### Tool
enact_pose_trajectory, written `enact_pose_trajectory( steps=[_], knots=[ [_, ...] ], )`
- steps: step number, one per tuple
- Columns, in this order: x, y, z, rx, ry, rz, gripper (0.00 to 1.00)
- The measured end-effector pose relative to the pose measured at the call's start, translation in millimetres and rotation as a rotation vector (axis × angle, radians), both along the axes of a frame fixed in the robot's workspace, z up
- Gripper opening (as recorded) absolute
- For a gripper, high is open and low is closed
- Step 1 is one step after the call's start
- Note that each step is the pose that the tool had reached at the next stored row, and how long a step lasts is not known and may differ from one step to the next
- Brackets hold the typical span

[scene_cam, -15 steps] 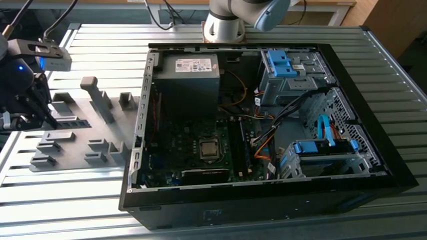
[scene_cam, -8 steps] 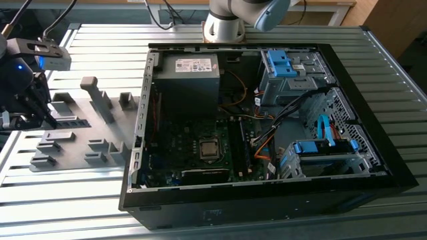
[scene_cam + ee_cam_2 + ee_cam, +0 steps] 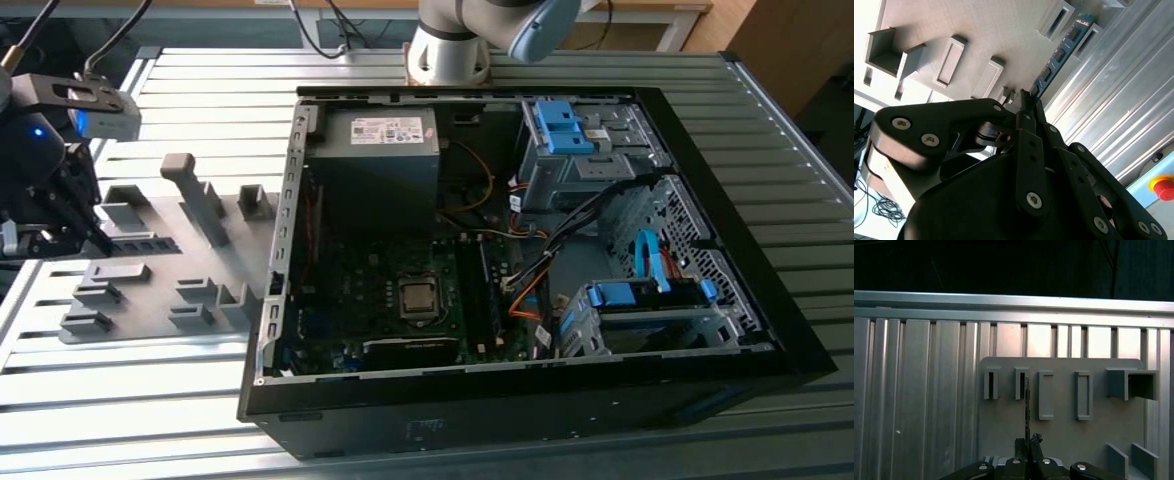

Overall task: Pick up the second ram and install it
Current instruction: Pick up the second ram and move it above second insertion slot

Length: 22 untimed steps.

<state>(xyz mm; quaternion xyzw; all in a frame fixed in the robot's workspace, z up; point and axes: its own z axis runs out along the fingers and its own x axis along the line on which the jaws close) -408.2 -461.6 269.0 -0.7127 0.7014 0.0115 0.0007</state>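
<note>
Gripper (image 3: 1024, 97), black-fingered, pressed together on one short end of the second ram (image 3: 1059, 54). Holds the stick straight out ahead, over the grey holder plate (image 3: 979, 30), with the far end reaching the slotted blocks (image 3: 1056, 20) by the plate's edge. Cannot tell whether that end sits in a slot or hangs just clear of it.

Probably light and stiff, yet fragile. Likely unforgiving of any twist or sideways knock along so long a lever. Judged safest taken as here, by the bare board at an end, off the chips and off the contact edge.

Looks long, thin and flat: a blue board with a row of black chips down one face. Turns edge-on in the first wrist view, shrinking to a fine dark line.

Beyond, in the exterior view: plate at the exterior view's left, open computer case (image 3: 534, 250) close beside it on the right, both resting on the ribbed metal desk (image 3: 134, 410).
</note>
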Motion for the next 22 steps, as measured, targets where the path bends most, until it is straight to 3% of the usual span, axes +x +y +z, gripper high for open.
enact_pose_trajectory(
  steps=[22],
  knots=[
    [0.0, 0.0, 6.0, 0.0000, 0.0000, 0.000, 0.14]
  ],
)
